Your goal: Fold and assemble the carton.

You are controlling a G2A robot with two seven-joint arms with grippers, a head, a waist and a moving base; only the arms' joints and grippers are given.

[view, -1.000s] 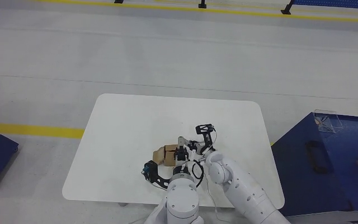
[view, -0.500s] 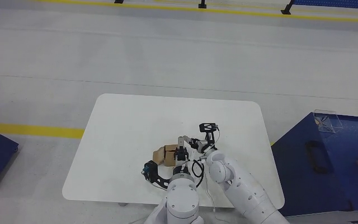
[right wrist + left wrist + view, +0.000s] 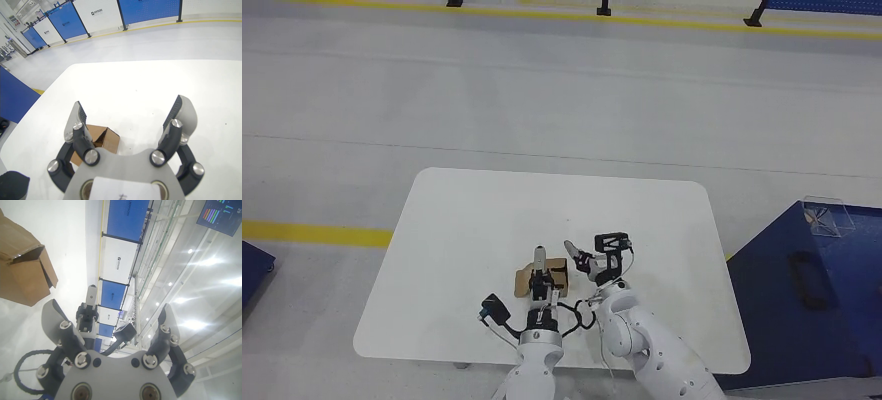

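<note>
A small brown carton (image 3: 554, 268) lies on the white table (image 3: 472, 220) near its front edge, partly folded, with one end open and a flap sticking out. My left gripper (image 3: 539, 262) is over the carton, open and holding nothing. In the left wrist view the carton (image 3: 22, 275) sits off to one side of the open left gripper (image 3: 110, 311), apart from its fingers. My right gripper (image 3: 587, 250) is just right of the carton, open and empty. In the right wrist view the carton (image 3: 105, 138) lies beneath one finger of the right gripper (image 3: 130, 109).
The table (image 3: 151, 85) is bare around the carton, with free room to the back, left and right. A blue cabinet (image 3: 812, 280) stands off the table's right side. Blue and white barrier panels (image 3: 79, 20) line the floor far behind.
My left gripper has come off the carton's right end and now sits tipped upward over its middle. My right gripper has shifted slightly. The carton has barely moved.
</note>
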